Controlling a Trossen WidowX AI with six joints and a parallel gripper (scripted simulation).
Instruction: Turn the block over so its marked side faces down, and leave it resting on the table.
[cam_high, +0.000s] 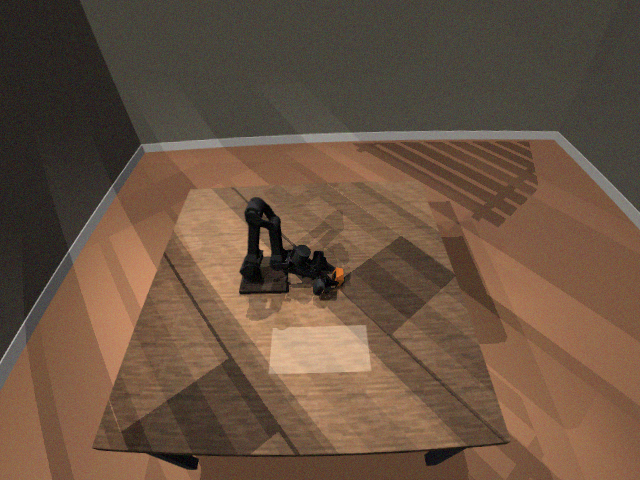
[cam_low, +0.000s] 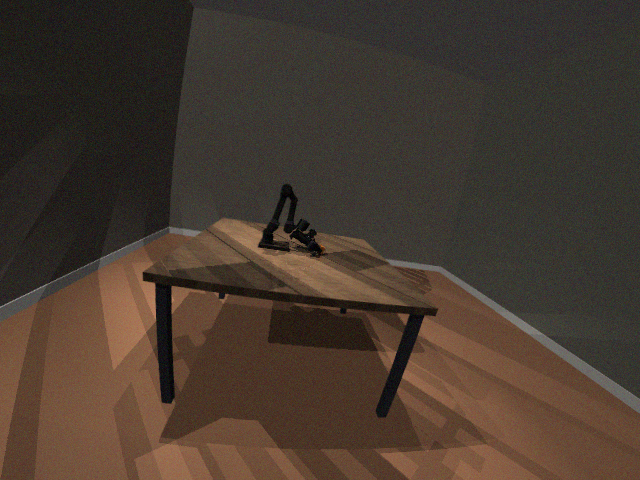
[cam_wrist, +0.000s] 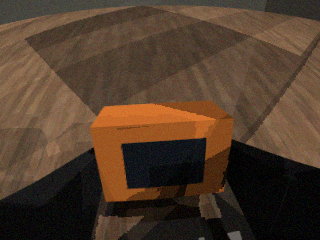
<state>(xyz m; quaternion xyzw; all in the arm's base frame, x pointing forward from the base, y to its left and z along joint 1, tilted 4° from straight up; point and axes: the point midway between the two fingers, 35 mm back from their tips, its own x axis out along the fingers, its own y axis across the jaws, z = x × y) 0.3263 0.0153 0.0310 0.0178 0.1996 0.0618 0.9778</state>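
Observation:
An orange block (cam_high: 339, 276) (cam_low: 322, 249) (cam_wrist: 162, 114) is held between the two black fingers. Its marked side, with a dark rectangle (cam_wrist: 165, 162), faces back toward the wrist camera. My gripper (cam_high: 334, 279) (cam_low: 320, 251) (cam_wrist: 162, 150) is shut on the block, with one finger at its left end and one at its right end in the wrist view. The gripper slants forward and down, low over the wooden table (cam_high: 206, 330) (cam_low: 289, 281). Whether the block touches the table cannot be told. Its underside and the side away from the camera are hidden.
The arm's base plate (cam_high: 263, 284) (cam_low: 273, 246) stands on the table to the left of the block in the top and exterior views. A pale rectangle (cam_high: 320, 349) lies on the table nearer its front edge. Dark shadow patches cross the table, one of them beyond the block.

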